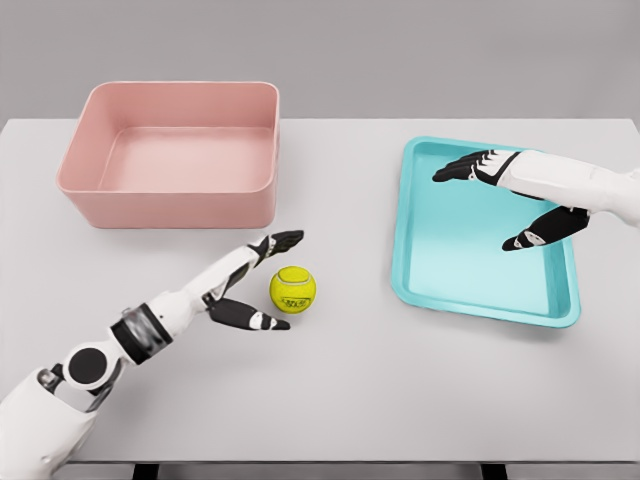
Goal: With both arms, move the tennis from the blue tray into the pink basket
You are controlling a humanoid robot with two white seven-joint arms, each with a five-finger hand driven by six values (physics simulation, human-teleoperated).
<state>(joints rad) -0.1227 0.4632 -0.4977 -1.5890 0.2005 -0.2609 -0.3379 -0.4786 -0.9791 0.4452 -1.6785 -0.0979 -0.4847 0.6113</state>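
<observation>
Yellow-green tennis ball sitting on the tabletop, left hand fingers spreading beside it; right hand hovering spread-fingered over teal plastic tray.

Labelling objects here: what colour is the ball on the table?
Yellow-green, with a dark logo; the tennis ball shows best in the head view.
</observation>
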